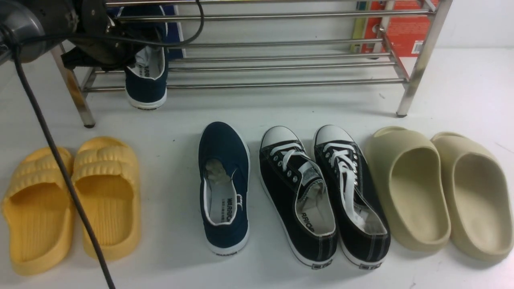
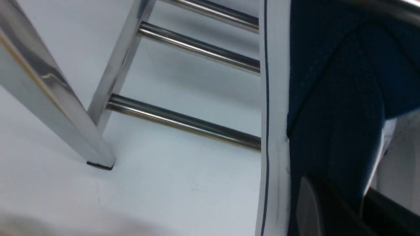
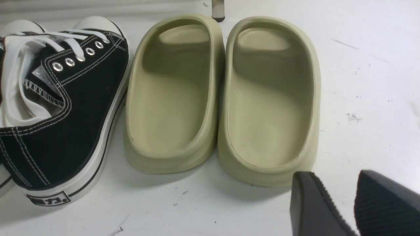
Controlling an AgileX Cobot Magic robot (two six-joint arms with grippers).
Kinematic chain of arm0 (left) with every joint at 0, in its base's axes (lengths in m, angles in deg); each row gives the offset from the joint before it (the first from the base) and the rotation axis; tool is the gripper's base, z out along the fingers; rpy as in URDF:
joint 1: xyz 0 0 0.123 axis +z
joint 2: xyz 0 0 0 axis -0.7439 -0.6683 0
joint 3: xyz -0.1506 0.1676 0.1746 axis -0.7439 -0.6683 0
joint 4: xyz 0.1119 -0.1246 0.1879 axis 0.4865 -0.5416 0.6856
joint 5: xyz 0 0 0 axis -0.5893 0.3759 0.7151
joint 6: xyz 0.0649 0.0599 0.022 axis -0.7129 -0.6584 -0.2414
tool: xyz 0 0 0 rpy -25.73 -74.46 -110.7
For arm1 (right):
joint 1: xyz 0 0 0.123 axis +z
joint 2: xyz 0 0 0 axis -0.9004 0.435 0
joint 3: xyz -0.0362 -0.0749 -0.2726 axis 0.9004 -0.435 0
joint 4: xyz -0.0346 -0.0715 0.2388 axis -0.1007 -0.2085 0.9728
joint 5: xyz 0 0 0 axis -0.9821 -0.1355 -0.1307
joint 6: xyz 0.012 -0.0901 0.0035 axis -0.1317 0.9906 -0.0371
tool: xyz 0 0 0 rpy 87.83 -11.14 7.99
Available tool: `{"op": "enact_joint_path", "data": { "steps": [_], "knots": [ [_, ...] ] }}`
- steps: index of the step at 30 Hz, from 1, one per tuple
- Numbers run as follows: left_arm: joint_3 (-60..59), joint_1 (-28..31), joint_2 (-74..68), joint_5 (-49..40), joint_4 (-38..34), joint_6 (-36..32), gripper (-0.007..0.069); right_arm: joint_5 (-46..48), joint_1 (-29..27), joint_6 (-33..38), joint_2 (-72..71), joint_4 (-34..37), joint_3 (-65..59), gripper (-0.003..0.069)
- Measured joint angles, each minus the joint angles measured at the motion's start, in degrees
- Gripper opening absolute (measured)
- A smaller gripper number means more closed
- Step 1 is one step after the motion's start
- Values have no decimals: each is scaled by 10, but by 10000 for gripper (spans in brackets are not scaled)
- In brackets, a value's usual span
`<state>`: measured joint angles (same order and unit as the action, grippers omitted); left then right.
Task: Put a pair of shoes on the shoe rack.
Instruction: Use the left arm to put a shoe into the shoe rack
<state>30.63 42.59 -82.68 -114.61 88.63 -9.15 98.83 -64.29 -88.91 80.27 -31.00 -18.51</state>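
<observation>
One navy slip-on shoe is at the left end of the steel shoe rack, across its lower tubes, with the heel sticking out over the front tube. My left gripper is shut on this shoe's side wall. In the left wrist view one finger lies outside the navy canvas and the other inside the shoe. The second navy shoe lies on the floor, toe toward the rack. My right gripper hangs open over bare floor next to the beige slides, holding nothing.
Yellow slides lie on the floor at the left. Black lace-up sneakers sit right of the floor shoe, then beige slides. The rack's left leg stands near the held shoe. An orange box is behind the rack's right end.
</observation>
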Motion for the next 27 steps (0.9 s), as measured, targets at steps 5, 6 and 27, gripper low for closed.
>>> {"op": "enact_joint_path", "data": {
  "steps": [5,6,27],
  "knots": [
    [0,0,0,23,-4,0,22,0,0,0,0,0,0,239],
    [0,0,0,26,-4,0,22,0,0,0,0,0,0,239],
    [0,0,-16,50,-2,0,63,0,0,0,0,-1,0,239]
  ]
}}
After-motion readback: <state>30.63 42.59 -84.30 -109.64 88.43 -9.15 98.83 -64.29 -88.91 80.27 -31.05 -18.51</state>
